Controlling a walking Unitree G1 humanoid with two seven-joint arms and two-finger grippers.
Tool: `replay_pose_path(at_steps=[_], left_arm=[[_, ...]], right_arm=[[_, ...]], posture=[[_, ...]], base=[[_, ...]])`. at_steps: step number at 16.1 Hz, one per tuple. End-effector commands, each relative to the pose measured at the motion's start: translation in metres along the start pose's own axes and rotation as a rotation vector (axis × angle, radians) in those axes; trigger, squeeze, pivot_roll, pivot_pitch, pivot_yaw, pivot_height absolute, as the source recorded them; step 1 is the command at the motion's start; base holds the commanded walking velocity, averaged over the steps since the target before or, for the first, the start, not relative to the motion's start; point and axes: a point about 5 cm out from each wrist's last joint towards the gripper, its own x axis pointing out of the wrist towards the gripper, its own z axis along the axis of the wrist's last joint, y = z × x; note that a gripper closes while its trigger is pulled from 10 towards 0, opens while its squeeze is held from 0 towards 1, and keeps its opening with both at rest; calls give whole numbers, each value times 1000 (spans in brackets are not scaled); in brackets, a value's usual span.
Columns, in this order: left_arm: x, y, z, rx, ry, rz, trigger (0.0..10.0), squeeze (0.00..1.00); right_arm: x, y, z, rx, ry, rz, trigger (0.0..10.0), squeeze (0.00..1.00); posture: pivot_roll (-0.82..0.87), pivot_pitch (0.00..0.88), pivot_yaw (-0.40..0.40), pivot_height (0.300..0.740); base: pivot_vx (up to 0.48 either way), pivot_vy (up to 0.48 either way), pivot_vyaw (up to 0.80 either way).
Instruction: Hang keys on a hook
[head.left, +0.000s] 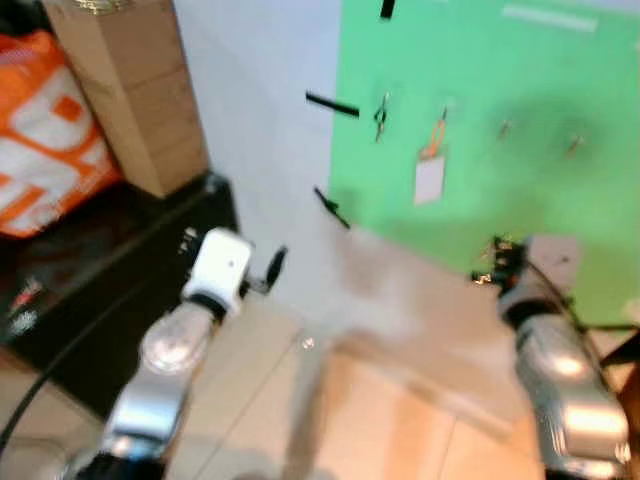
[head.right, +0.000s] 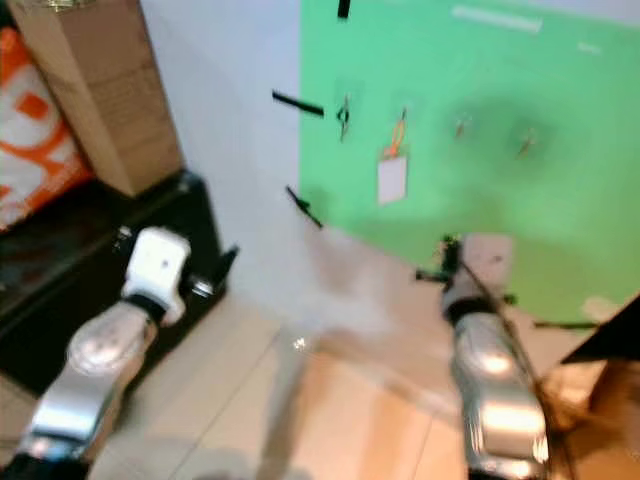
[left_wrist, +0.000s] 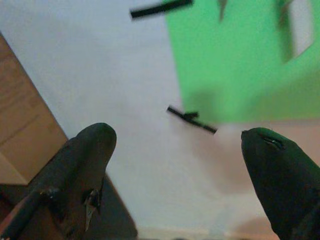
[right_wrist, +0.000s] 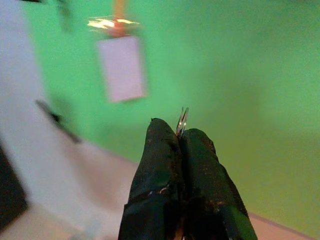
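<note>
The right claw (right_wrist: 181, 137) pinches a thin key ring (right_wrist: 182, 119), aimed at the green board (right_wrist: 240, 75) to hang it. The left claw (left_wrist: 177, 150) is spread wide.

Matt green board (head.left: 520, 120); brown cardboard box (head.left: 130, 90); glossy tiled floor (head.left: 400, 420) (silver arms gleam like metal).

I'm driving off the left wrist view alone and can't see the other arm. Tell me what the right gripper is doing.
Observer: The right gripper is shut on a thin metal key ring, raised toward the green board.
Operator: Report what already hangs there.
Observer: A white tag on an orange strap, with blurred small hooks to its right.
Operator: Give me my left side.
Observer: A cardboard box stands on a black cabinet beside the left gripper, which is open.
</note>
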Motion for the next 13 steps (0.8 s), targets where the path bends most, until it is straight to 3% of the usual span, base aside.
replay_pose_path(at_steps=[1,6,10,13], left_arm=[[3,-1,5,-5,-15,-11,10000,0],[4,-3,6,11,-12,-89,10000,0],[6,-3,6,15,-11,-106,10000,0],[7,-5,7,17,-11,-130,10000,0]], right_arm=[[1,1,4,1,-18,14,10000,0],[5,7,7,3,-30,30,10000,0],[7,10,10,-8,-44,62,10000,0],[10,16,13,-39,-58,105,10000,0]], posture=[[-87,0,-6,740],[-86,0,3,740],[-86,0,6,740],[-81,0,4,740]], base=[[337,0,0],[340,0,0],[337,0,-800],[340,0,0]])
